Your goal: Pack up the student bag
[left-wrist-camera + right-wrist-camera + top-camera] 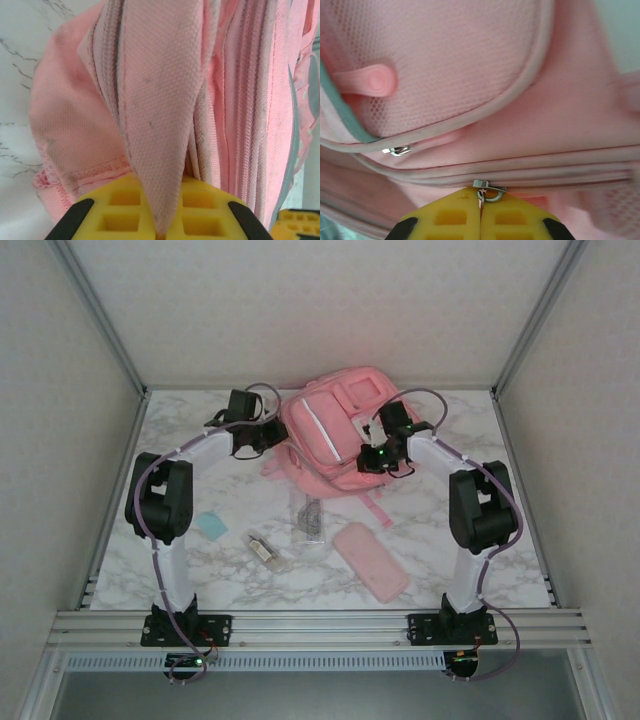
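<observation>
Bag (335,430) lies far centre on the table (225,585), left gripper (160,212) clamped on a fold of the bag's fabric, right gripper (481,212) pinching the zip pull (489,193), best drawn steadily along its track against that taut hold.

Two arms, same build. Left arm (165,515) and right arm (478,515): white tubular links, with bulky black joint housings at elbow and wrist. A grey-purple cable (418,393) runs along the outside of each arm in loose loops, from base up to wrist. Black base plates (186,626), one per arm. Small green light (383,452) lit at the right wrist, with green also showing below both bases. Jaws: yellow moulded plastic, square recessed pockets, black rounded outer corners.
</observation>
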You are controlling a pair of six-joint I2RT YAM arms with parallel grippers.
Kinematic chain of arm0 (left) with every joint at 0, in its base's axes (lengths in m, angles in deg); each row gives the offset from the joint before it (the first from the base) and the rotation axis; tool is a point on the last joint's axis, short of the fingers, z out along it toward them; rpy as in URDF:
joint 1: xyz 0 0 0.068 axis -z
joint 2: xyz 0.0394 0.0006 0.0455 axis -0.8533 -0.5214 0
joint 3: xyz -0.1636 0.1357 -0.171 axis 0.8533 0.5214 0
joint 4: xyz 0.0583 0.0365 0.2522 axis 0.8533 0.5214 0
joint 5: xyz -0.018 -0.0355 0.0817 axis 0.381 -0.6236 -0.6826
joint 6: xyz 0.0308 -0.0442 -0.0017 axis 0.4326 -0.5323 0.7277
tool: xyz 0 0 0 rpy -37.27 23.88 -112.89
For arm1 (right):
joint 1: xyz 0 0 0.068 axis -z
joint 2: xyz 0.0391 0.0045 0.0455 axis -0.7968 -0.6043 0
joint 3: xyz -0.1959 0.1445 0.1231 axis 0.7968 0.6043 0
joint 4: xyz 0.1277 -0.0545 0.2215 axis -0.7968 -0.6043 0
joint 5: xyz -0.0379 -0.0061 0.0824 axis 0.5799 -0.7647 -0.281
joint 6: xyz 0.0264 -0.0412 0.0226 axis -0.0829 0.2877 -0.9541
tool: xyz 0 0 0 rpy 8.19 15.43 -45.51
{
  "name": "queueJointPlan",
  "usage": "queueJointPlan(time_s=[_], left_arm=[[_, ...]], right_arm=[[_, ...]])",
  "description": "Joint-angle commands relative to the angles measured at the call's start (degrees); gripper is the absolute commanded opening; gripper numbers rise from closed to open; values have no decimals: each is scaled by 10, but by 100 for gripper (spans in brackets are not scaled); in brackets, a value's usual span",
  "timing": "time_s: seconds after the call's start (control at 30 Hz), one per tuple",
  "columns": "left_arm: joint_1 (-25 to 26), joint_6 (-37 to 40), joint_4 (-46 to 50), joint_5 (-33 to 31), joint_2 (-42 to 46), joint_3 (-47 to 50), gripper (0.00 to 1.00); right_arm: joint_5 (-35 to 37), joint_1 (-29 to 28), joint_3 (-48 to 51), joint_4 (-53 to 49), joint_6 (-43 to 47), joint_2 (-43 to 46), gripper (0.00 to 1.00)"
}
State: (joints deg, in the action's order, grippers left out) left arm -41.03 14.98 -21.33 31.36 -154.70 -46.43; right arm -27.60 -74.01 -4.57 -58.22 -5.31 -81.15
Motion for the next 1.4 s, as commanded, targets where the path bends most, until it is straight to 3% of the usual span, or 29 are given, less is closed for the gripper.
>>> queueJointPlan(time_s=[0.0, 0.27, 0.4, 0.47, 0.63, 0.7, 0.8, 0.87, 1.0, 1.13, 1.37], left_arm=[[36, -41, -113, 35, 38, -3, 7], [52, -87, -171, 51, 35, 6, 7], [54, -99, -187, 56, 36, 19, 7], [53, -87, -175, 51, 39, 22, 7], [35, -50, -133, 32, 45, 19, 9], [25, -26, -102, 18, 48, 11, 17], [11, 13, -45, -9, 58, -4, 52], [4, 46, 2, -35, 71, -15, 64], [2, 107, 91, -89, 94, -42, 70], [10, 129, 127, -99, 128, -34, 70], [108, 224, 177, -137, 190, 9, 66]], right_arm=[[-102, -47, -15, 14, -46, 6, 0], [-144, -104, -71, 23, -81, -44, 0], [-156, -107, -62, 76, -122, -48, 0], [-126, -107, -64, 67, -126, -47, 1], [-29, -101, -21, 56, -137, 0, 41], [13, -94, 17, 61, -146, 37, 51], [54, -79, 79, 78, -168, 93, 58], [75, -68, 112, 88, -181, 124, 60], [102, -48, 150, 94, -194, 164, 62], [117, -28, 159, 97, -225, 162, 62], [140, -8, 202, 201, -347, 141, 59]])
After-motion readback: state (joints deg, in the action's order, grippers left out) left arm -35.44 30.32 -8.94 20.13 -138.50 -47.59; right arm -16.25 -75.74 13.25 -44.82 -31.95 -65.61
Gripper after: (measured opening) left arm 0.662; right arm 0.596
